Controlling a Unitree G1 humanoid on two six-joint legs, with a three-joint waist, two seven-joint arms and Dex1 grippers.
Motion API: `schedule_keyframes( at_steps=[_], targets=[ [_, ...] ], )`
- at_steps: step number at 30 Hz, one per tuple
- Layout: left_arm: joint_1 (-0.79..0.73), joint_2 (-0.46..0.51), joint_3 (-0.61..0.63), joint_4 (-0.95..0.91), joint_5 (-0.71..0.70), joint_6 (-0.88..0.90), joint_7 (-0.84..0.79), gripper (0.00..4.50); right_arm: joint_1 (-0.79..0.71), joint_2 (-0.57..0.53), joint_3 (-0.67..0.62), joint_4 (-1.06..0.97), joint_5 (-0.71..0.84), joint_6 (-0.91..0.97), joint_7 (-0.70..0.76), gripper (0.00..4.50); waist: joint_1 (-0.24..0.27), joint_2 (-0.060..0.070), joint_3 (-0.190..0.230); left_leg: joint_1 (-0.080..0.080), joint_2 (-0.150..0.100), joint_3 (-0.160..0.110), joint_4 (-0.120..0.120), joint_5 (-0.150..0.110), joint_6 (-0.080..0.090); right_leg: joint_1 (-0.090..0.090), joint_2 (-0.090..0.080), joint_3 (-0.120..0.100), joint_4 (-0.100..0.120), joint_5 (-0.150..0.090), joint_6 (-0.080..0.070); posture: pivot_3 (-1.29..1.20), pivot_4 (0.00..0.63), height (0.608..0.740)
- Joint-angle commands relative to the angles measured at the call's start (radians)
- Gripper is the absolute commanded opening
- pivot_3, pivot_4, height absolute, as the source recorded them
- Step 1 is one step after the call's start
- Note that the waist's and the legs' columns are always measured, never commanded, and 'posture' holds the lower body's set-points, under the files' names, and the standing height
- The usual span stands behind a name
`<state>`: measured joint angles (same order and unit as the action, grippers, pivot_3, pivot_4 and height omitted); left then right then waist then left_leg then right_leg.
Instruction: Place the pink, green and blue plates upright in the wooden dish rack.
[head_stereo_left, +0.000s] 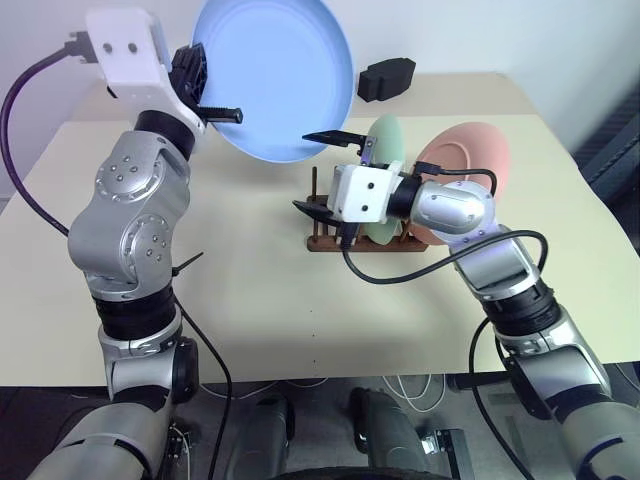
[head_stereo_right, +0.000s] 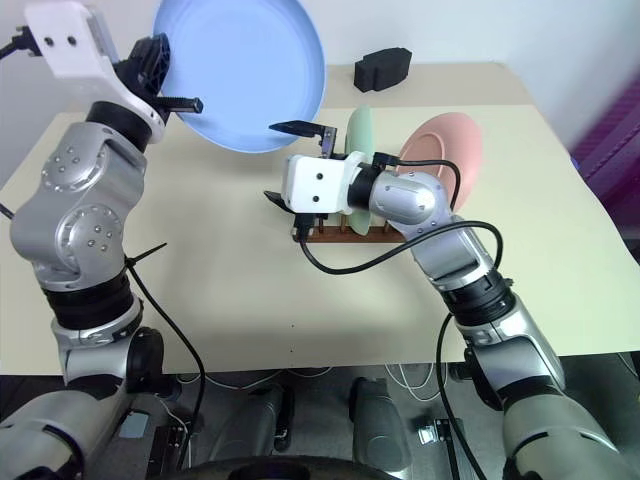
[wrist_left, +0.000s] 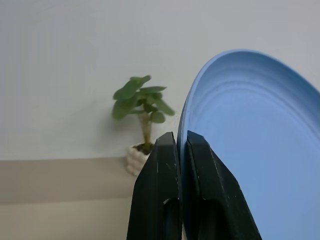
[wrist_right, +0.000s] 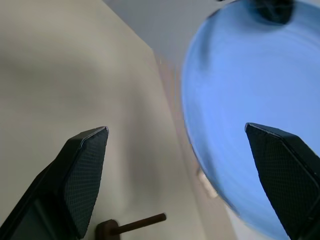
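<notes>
Blue plate held aloft for a handover, two plates already racked.

The left gripper (head_stereo_left: 215, 112) is clamped on the rim of the blue plate (head_stereo_left: 275, 75), held tilted above the desk (head_stereo_left: 250, 290). The right gripper (head_stereo_left: 325, 170) waits wide open and empty just under its lower edge, probably to take it. The green plate (head_stereo_left: 388, 150) and pink plate (head_stereo_left: 470, 160) stand upright in the rack (head_stereo_left: 330, 242), free pegs on its left.

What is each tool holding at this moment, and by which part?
The left tool is shut on the rim of the blue plate, held up above the table. The right tool is open and holds nothing, above the wooden dish rack.
</notes>
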<state>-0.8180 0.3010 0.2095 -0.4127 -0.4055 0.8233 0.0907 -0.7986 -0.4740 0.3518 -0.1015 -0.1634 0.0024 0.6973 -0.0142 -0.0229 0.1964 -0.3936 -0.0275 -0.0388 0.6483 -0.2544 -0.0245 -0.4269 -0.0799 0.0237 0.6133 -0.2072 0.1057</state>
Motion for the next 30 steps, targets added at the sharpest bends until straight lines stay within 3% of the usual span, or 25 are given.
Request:
schedule_keyframes(
  at_steps=[1,4,6,9,14,22,23,25,30],
  targets=[
    [-0.016,-0.004,-0.003,-0.074,-0.019,0.031,-0.007,0.02,-0.027,0.021,-0.008,0.008,-0.049,-0.028,-0.035,4.50,0.000,0.000,0.000,0.000,0.000,0.000,0.000,0.000,0.000,0.000,0.000,0.000,0.000,0.000,0.000,0.00,0.150,0.730],
    [-0.017,-0.011,0.002,-0.091,-0.030,0.053,-0.012,0.02,-0.029,0.033,-0.011,0.031,-0.079,-0.039,-0.051,4.50,0.000,0.000,0.000,0.000,0.000,0.000,0.000,0.000,0.000,0.000,0.000,0.000,0.000,0.000,0.000,0.00,0.150,0.730],
    [-0.017,-0.012,0.007,-0.098,-0.036,0.064,-0.015,0.00,-0.029,0.041,-0.013,0.041,-0.090,-0.045,-0.055,3.93,0.000,0.000,0.000,0.000,0.000,0.000,0.000,0.000,0.000,0.000,0.000,0.000,0.000,0.000,0.000,0.00,0.150,0.730],
    [-0.017,-0.019,0.017,-0.102,-0.045,0.078,-0.019,0.00,-0.028,0.051,-0.011,0.048,-0.105,-0.056,-0.059,2.70,0.000,0.000,0.000,0.000,0.000,0.000,0.000,0.000,0.000,0.000,0.000,0.000,0.000,0.000,0.000,0.00,0.150,0.730],
    [-0.009,-0.022,0.027,-0.100,-0.047,0.086,-0.022,0.00,-0.027,0.061,-0.013,0.056,-0.122,-0.073,-0.065,0.05,-0.001,0.000,0.000,0.000,0.000,0.000,0.000,0.000,0.000,0.000,0.000,0.000,0.000,0.000,0.000,0.00,0.150,0.730],
    [0.000,-0.049,0.068,-0.094,-0.074,0.077,-0.026,0.00,-0.023,0.064,-0.022,0.060,-0.153,-0.093,-0.080,0.02,-0.001,0.000,0.000,0.000,0.000,0.000,0.000,0.000,0.000,0.000,0.000,0.000,0.000,0.000,0.000,0.00,0.150,0.730],
    [0.000,-0.058,0.078,-0.095,-0.083,0.072,-0.026,0.67,-0.023,0.064,-0.023,0.060,-0.156,-0.095,-0.082,0.00,0.000,0.000,0.000,0.000,0.000,0.000,0.000,0.000,0.000,0.000,0.000,0.000,0.000,0.000,0.000,0.00,0.150,0.730],
    [-0.005,-0.079,0.105,-0.095,-0.106,0.053,-0.025,1.40,-0.026,0.062,-0.024,0.067,-0.166,-0.108,-0.089,0.00,0.000,0.000,0.000,0.000,0.000,0.000,0.000,0.000,0.000,0.000,0.000,0.000,0.000,0.000,0.000,0.00,0.150,0.730],
    [-0.040,-0.095,0.211,-0.082,-0.166,-0.036,-0.013,4.03,-0.037,0.047,-0.019,0.092,-0.211,-0.170,-0.116,0.00,-0.002,0.000,0.000,0.000,0.000,0.000,0.000,0.000,-0.001,0.000,0.000,0.000,0.000,0.000,0.000,0.00,0.150,0.730]
  ],
)
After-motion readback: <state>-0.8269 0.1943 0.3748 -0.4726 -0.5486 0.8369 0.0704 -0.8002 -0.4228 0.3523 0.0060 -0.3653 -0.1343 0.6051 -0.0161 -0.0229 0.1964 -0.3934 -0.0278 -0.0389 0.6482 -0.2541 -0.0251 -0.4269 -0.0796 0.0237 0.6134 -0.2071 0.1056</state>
